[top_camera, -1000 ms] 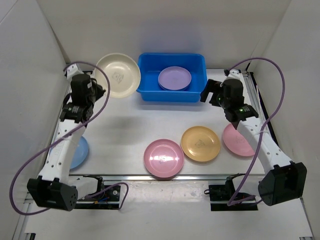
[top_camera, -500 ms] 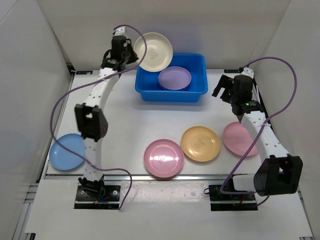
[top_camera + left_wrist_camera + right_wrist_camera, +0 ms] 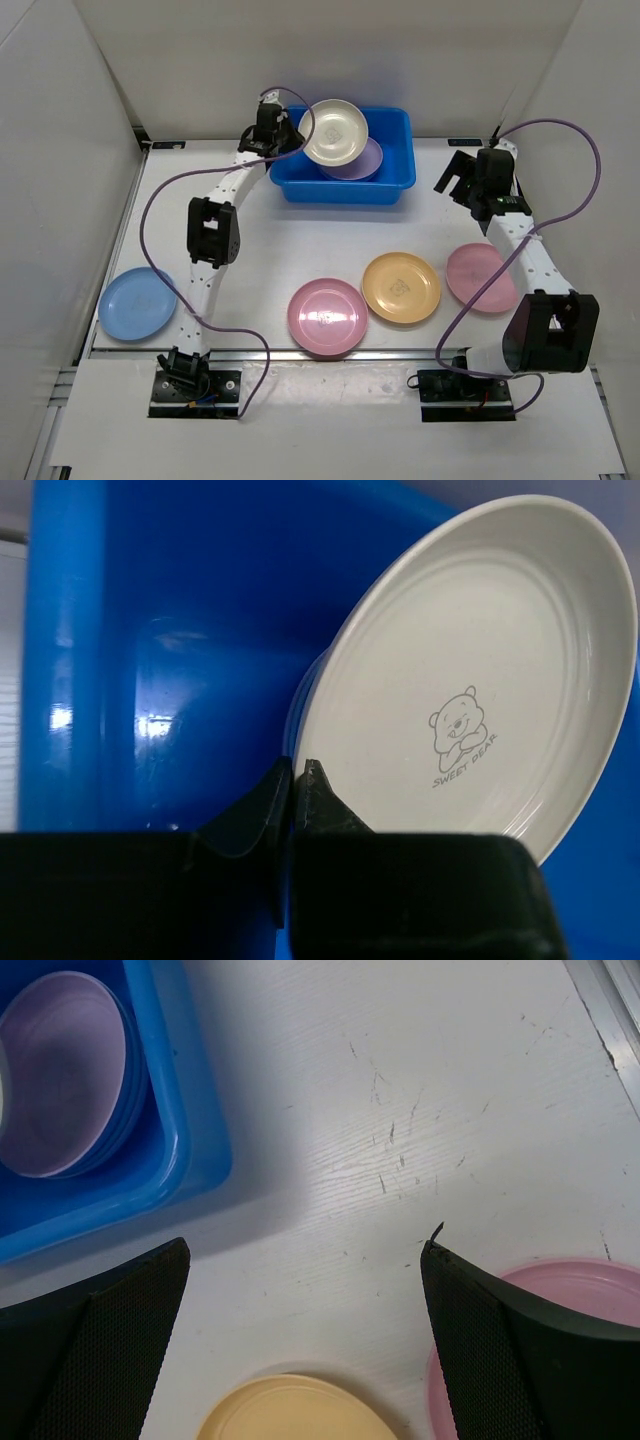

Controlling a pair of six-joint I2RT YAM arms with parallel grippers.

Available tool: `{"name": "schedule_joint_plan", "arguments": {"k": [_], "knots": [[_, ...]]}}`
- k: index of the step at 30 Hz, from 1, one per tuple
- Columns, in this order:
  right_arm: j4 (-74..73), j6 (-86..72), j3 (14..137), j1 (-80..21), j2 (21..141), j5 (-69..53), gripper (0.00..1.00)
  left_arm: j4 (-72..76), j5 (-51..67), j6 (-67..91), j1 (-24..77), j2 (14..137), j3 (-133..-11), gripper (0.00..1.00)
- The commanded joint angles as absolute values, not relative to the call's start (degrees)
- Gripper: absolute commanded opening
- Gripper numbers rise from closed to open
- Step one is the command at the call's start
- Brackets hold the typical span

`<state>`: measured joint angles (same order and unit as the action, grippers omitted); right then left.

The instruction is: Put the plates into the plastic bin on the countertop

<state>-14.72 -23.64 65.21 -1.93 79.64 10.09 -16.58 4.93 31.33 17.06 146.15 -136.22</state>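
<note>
One beige plate (image 3: 334, 132) hangs tilted over the left half of the plastic bin (image 3: 392, 188), its rim clamped in the left gripper (image 3: 298, 770), with purple plates (image 3: 368, 163) stacked beneath it. Right of the bin the right gripper (image 3: 305, 1260) hovers, fingers apart and empty. Nearer on the countertop (image 3: 270, 250) lie a pink plate (image 3: 327, 316), an orange-yellow plate (image 3: 401, 287), a second pink plate (image 3: 480, 278) and, leftmost, a light blue plate (image 3: 137, 303).

glossy blue plastic bin (image 3: 150, 680), smooth beige plate (image 3: 480, 680), scratched matt countertop (image 3: 400, 1130)

Bare countertop (image 3: 285, 240) between bin (image 3: 340, 191) and plates (image 3: 401, 287)
</note>
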Motion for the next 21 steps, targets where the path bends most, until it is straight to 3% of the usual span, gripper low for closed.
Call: {"name": "schedule_joint_plan", "arguments": {"k": [1,8,12,13,14,15,19,21], "knots": [[-15.38,-24.26,68.03,-1.76,80.15,9.84,0.99,-8.62,3.71,36.99,18.63,147.29,-137.90,0.11],[-16.61,-25.31,67.85,-1.76,81.21,9.49,0.99,-5.28,1.41,40.95,19.42,151.70,-139.57,0.10],[-16.52,-26.01,67.85,-1.76,81.56,8.62,0.99,-3.52,1.76,40.96,19.95,152.84,-139.57,0.20],[-16.52,-26.36,67.85,-1.58,81.48,8.09,0.99,-3.17,1.41,40.96,20.04,153.28,-139.48,0.29],[-16.87,-26.37,67.85,-1.58,81.74,8.09,0.99,-3.16,1.41,40.96,20.13,153.46,-139.48,0.29],[-17.31,-26.54,67.76,-1.58,81.83,7.39,0.99,-2.47,1.75,40.70,20.04,153.63,-139.22,0.44],[-17.93,-26.54,67.33,-1.76,81.21,7.03,0.99,-2.11,3.69,39.90,20.13,153.28,-139.22,0.79],[-17.93,-26.37,66.98,-1.76,80.69,7.03,0.99,-2.11,4.57,39.47,20.04,152.93,-139.31,0.88]]}}
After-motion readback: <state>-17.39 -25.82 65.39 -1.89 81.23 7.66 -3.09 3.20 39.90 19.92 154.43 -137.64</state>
